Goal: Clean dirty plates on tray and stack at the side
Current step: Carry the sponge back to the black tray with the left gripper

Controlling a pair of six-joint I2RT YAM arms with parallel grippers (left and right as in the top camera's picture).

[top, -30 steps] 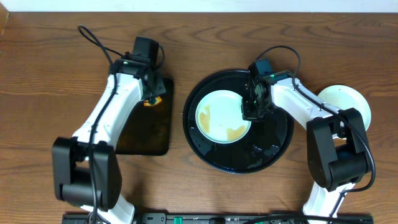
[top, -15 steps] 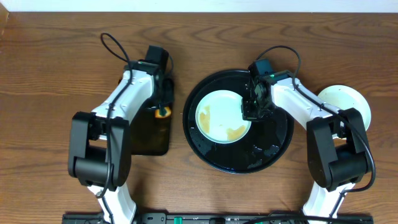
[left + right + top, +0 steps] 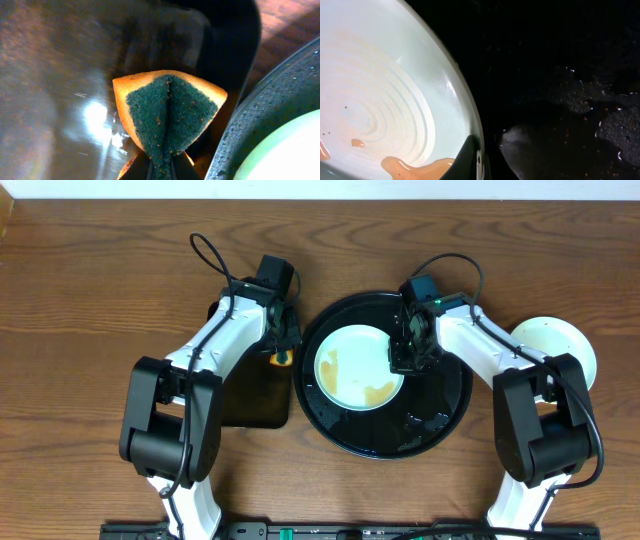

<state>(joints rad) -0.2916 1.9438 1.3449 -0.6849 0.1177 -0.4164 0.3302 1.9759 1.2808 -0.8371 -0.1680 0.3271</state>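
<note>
Your left arm [image 3: 212, 348] reaches forward and bends inward, and your left pincer [image 3: 160, 167] is pinched tight on a sponge [image 3: 167, 112]. Your right arm [image 3: 485, 350] also folds inward, wrist tipped down. The right pincer [image 3: 476, 159] seems clamped on the plate [image 3: 380, 100] rim, though only its tips show.

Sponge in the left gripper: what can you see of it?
The sponge is orange foam with a dark green scouring face, speckled with pale crumbs. The left gripper pinches it around the middle, folding it so the green side creases down the middle. It hangs over the glossy rectangular tray, beside the round tray's rim; contact with either cannot be told.
</note>
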